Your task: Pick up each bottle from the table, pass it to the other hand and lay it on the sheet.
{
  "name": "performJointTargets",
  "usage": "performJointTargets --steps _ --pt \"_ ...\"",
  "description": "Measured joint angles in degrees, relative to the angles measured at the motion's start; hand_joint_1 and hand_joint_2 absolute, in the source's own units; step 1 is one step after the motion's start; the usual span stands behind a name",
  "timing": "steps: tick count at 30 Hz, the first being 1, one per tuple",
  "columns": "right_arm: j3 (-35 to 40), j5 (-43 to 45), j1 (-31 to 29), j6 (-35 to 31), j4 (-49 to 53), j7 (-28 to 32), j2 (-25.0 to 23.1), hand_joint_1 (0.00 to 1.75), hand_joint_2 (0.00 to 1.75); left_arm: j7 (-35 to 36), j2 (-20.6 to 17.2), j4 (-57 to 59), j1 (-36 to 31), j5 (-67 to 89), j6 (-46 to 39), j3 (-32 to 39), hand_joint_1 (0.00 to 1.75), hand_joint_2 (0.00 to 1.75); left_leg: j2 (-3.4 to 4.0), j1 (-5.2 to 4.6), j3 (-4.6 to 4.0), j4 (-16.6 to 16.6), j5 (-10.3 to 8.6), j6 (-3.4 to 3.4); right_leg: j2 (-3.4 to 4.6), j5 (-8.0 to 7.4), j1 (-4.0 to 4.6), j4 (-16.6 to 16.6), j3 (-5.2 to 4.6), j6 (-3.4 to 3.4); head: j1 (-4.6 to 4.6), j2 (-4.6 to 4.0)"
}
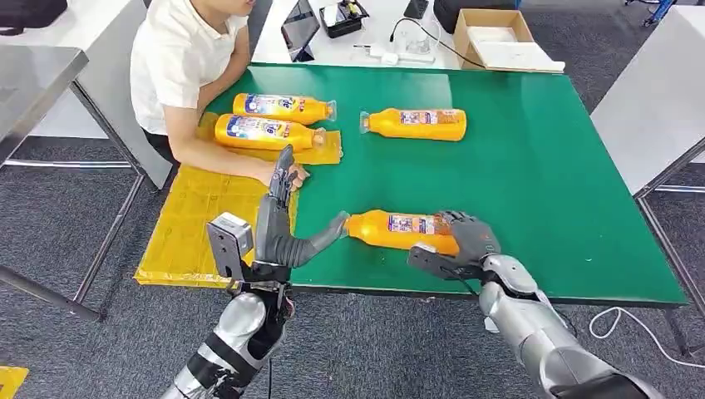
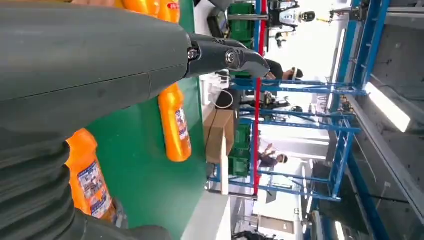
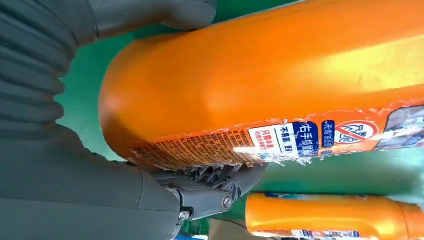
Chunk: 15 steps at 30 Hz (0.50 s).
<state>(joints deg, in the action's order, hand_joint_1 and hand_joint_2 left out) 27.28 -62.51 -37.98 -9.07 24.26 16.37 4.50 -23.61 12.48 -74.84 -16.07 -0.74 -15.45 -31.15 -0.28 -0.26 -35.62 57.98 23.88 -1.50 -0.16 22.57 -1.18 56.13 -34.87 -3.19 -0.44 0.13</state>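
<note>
An orange bottle lies crosswise near the green table's front edge, cap to the left. My right hand grips its base; up close, the thumb and fingers wrap the bottle. My left hand is open at the cap end, fingers upright and thumb well above the cap. I cannot tell whether the bottle is off the table. Two more bottles lie on the yellow sheet at the left. Another bottle lies on the bare green further back.
A person sits at the table's left corner, forearm and hand resting on the sheet just beyond my left hand. Behind the table a white desk holds a cardboard box and a tablet. A white cable lies on the floor at the right.
</note>
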Motion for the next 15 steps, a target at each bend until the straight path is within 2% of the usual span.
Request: performJointTargets --steps 5,10,15 --pt "0.6 1.3 -0.7 1.1 -0.5 0.4 0.0 1.75 1.75 0.0 -0.1 0.0 -0.1 -2.4 0.8 0.0 0.00 1.75 -0.01 0.00 0.05 0.0 0.00 0.00 0.02 0.00 0.00 0.0 0.06 0.00 0.00 0.00" --pt "-1.3 10.8 0.2 2.7 -0.4 6.2 0.1 1.75 1.75 -1.7 -0.1 -1.3 1.2 -10.6 1.4 1.7 0.00 1.75 0.02 0.00 0.05 0.0 0.00 0.00 0.03 0.00 0.00 0.0 0.07 0.00 -0.02 0.00" --pt "-2.3 12.4 1.2 1.7 0.3 5.4 0.3 1.75 1.75 -3.4 0.0 -5.2 3.8 -14.6 0.2 4.4 0.00 1.75 0.00 0.01 0.06 0.0 0.01 0.01 0.08 0.01 0.01 0.0 0.06 0.01 0.02 0.00"
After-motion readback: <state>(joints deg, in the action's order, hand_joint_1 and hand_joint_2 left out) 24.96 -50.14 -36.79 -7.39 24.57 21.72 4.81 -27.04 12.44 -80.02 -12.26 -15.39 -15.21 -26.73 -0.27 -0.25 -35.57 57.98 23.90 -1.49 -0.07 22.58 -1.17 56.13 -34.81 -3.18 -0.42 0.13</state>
